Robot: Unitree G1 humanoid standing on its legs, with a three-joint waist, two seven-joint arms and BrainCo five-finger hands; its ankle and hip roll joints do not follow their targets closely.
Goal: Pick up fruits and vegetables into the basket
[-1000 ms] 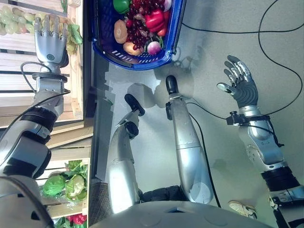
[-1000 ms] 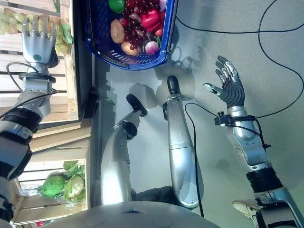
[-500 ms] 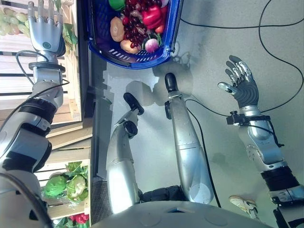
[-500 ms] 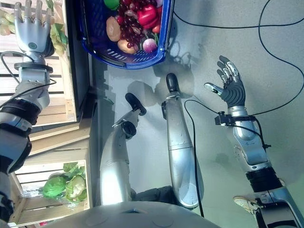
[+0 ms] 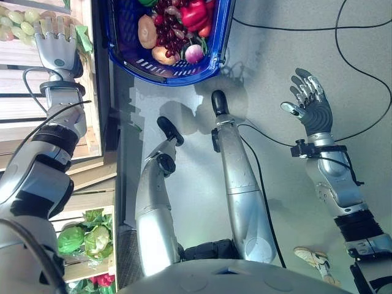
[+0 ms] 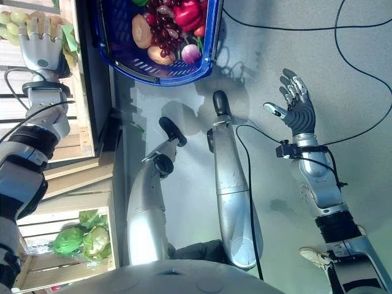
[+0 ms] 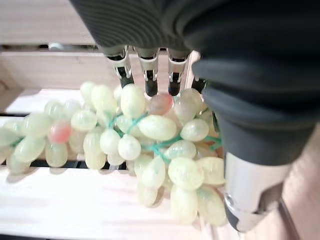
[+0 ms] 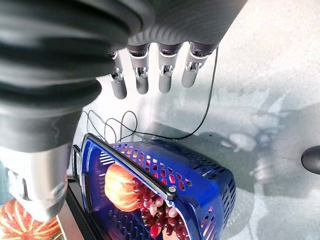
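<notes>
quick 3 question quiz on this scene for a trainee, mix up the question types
1. True or false: the left robot hand is over a bunch of green grapes on the wooden shelf.
2. Multiple choice: where is the blue basket? A) held in the right robot hand B) on the floor ahead of the robot C) on the wooden shelf
3. Fill in: the right robot hand is open and holds ____.

Key
1. True. Its fingers reach to the bunch, though the hand is open and not gripping it.
2. B. It stands on the grey floor, already holding a red pepper and dark grapes.
3. Nothing. It is raised over the floor, fingers spread.
</notes>
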